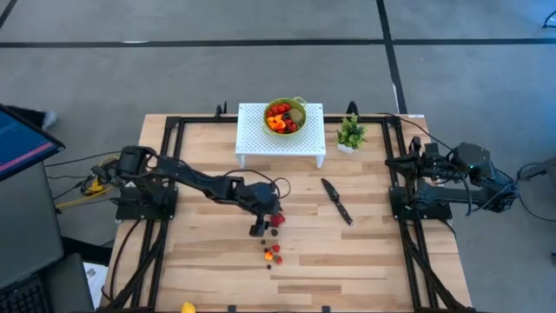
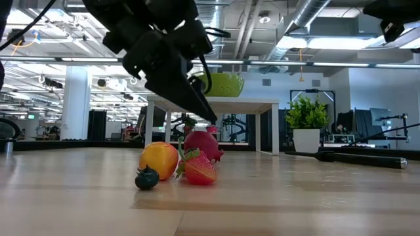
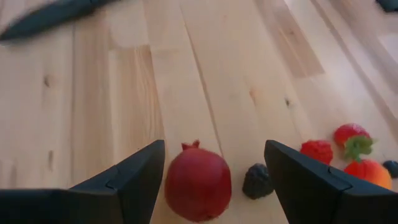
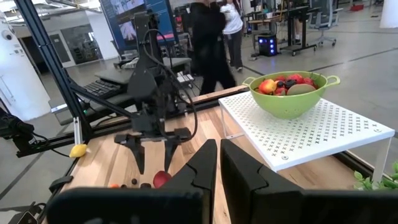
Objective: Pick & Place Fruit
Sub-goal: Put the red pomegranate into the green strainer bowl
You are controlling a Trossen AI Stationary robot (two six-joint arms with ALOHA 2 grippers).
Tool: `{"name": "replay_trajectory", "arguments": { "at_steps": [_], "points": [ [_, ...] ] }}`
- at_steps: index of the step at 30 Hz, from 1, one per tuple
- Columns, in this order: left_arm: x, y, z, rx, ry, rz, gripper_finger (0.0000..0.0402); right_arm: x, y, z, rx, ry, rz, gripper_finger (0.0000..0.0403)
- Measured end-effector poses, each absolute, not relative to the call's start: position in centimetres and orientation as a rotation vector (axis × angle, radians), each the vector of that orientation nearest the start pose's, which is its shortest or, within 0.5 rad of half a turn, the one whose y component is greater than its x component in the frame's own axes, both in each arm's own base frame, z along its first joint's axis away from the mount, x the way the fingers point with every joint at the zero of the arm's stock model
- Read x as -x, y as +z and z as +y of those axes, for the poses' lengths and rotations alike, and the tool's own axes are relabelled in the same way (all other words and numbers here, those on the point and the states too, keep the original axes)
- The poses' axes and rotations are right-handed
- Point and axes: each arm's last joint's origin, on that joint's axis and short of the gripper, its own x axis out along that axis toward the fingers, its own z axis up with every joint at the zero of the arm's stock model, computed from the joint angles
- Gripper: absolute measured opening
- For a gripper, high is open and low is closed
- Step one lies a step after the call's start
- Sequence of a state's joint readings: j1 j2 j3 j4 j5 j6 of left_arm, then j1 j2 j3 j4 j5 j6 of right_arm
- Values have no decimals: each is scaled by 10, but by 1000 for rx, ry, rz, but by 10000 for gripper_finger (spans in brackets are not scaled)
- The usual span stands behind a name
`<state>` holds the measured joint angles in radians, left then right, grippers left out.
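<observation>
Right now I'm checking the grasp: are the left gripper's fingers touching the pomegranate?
Apart. In the left wrist view the left gripper stands open, with wood visible between each finger and the pomegranate.

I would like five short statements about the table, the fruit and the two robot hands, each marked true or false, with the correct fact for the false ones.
1. The left hand is open, with a red fruit between its fingers. True.
2. The green bowl stands on the white perforated stand. True.
3. The green bowl is empty. False: it holds red and orange fruit.
4. The black knife lies inside the bowl. False: it lies on the wooden table, right of the left hand.
5. The right hand is picking up fruit at the table's middle. False: it is shut and waits at the right edge.
</observation>
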<state>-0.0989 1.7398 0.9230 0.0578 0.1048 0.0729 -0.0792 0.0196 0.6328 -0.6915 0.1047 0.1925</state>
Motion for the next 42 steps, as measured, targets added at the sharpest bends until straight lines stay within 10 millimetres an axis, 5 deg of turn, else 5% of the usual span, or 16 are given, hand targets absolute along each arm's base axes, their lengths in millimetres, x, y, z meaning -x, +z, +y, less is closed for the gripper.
{"name": "replay_trajectory", "arguments": {
  "at_steps": [7, 19, 28, 42],
  "points": [
    [-347, 144, -37, -52, -214, 796, 278, -18, 291, -4, -191, -191, 60, 17],
    [-348, 137, -36, -112, -181, 806, 353, -18, 291, -4, -191, -190, 61, 17],
    [-351, 112, -36, -115, -183, 874, 332, -18, 291, -4, -191, -191, 60, 17],
    [-352, 112, -37, -108, -192, 857, 271, -18, 291, -4, -191, -191, 60, 17]
  ]
}}
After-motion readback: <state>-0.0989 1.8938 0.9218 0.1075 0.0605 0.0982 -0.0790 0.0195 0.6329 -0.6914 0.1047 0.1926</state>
